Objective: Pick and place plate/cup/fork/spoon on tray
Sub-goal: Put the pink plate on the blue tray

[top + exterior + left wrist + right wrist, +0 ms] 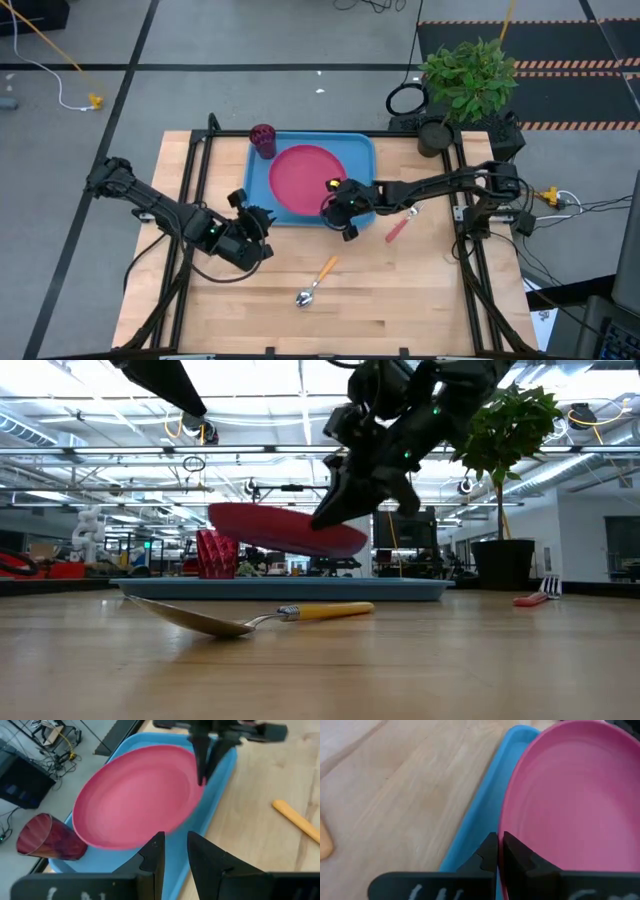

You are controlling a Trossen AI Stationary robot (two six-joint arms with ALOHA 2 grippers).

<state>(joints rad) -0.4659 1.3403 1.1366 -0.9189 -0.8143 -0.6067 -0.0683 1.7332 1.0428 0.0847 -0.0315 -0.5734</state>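
The pink-red plate [300, 178] is over the light blue tray [360, 140], lifted and tilted in the low view [280, 528]. My right gripper [338, 208] is shut on the plate's near right rim. The dark red cup [263, 140] stands upright in the tray's far left corner. The fork [398, 228] lies on the table right of the tray. The spoon [315, 283] lies nearer the front edge. My left gripper [262, 222] is open and empty at the tray's near left corner, and its wrist view [175, 852] shows it pointing at the plate. My right gripper pinches the plate's rim [506, 827] between its two fingers, one above the rim and one below. The fingers come slanting down from the table's right side. The plate is tilted, its held side [345, 538] lower, and it is clear of the tray [280, 588].
A potted plant [468, 75] stands at the table's far right corner. Bare wood lies in front of the tray around the spoon [250, 618] and right of the fork [532, 598].
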